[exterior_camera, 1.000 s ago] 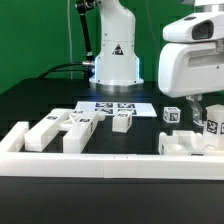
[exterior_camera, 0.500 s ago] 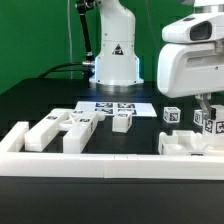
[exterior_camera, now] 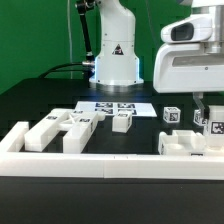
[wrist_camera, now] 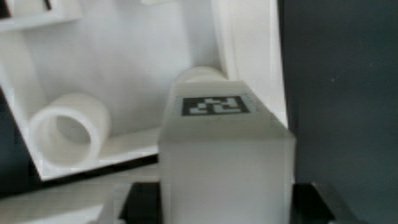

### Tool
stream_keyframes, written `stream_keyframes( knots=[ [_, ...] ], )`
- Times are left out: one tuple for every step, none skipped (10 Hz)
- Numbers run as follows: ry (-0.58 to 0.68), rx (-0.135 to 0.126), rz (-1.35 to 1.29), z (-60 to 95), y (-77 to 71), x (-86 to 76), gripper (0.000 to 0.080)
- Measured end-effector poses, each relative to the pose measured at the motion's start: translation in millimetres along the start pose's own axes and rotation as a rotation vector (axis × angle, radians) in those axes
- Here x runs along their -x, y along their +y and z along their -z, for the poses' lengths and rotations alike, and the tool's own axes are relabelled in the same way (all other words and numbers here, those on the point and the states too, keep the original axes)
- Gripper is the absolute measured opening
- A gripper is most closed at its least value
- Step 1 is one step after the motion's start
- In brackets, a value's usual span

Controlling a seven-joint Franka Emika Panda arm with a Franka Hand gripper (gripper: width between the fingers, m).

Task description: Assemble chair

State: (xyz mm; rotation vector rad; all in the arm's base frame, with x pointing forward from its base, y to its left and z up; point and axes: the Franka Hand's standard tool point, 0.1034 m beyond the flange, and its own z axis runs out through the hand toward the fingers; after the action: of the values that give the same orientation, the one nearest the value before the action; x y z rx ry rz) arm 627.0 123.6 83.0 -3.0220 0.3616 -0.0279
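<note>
In the exterior view the tool (exterior_camera: 207, 113) hangs low over the exterior view's right side of the black worktop (exterior_camera: 40, 105), with its fingers pressed in on a white leg piece (exterior_camera: 212, 125) that stands upright and shows a square tag. Just below and in front of it lies a flat, notched seat slab (exterior_camera: 183, 143). A small tagged block (exterior_camera: 172, 115) sits near it. Other loose chair parts (exterior_camera: 60, 130) lie well apart toward the exterior view's left, between the marker board (exterior_camera: 115, 106) and the long border rail (exterior_camera: 100, 162). Whether the leg piece's foot touches the worktop cannot be told from here.

In the wrist view the leg piece fills the middle, its black-and-white tag (wrist_camera: 217, 105) facing the camera, and the dark fingers (wrist_camera: 146, 203) pinch it from both sides near the end closest to the camera. Beyond it lies a white part with a round socket (wrist_camera: 63, 135) — probably where a leg seats.

The piece looks like rigid, hollow plastic, so I judge it light, stiff and not fragile, but its faces are smooth and could slip or pivot between narrow pads. The flat opposite sides are the right place to hold it — squarely, near the end, so the far end is free to go into a socket. A grip off-centre would likely let it tilt when pushed home.
</note>
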Motion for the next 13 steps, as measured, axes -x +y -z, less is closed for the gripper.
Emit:
stream_keyframes(
  knots=[
    [-0.003, -0.006, -0.105, -0.3, 1.6, -0.6, 0.0291],
    [-0.004, -0.009, -0.185, -0.5, 2.4, -0.8, 0.0291],
    [-0.004, -0.006, -0.308, -0.7, 3.3, -0.8, 0.0291],
    [-0.003, -0.004, -0.405, -0.7, 4.1, -1.0, 0.0291],
    [-0.004, -0.004, -0.466, -0.7, 4.6, -1.2, 0.0292],
    [-0.004, -0.002, -0.570, -0.8, 5.1, -1.2, 0.0292],
    [-0.004, 0.000, -0.650, -0.8, 5.0, -0.8, 0.0292],
    [-0.004, 0.004, -0.719, -0.8, 4.8, -0.2, 0.0292],
    [-0.001, 0.007, -0.822, -0.8, 4.1, 0.1, 0.0292],
    [0.006, 0.009, -0.911, -0.8, 3.7, 0.0, 0.0292],
    [0.007, 0.011, -0.930, -0.7, 3.8, -0.3, 0.0292],
    [0.006, 0.011, -0.932, -0.6, 3.9, -0.3, 0.0292],
    [0.006, 0.009, -0.929, -0.6, 3.2, -0.3, 0.0360]
  ],
)
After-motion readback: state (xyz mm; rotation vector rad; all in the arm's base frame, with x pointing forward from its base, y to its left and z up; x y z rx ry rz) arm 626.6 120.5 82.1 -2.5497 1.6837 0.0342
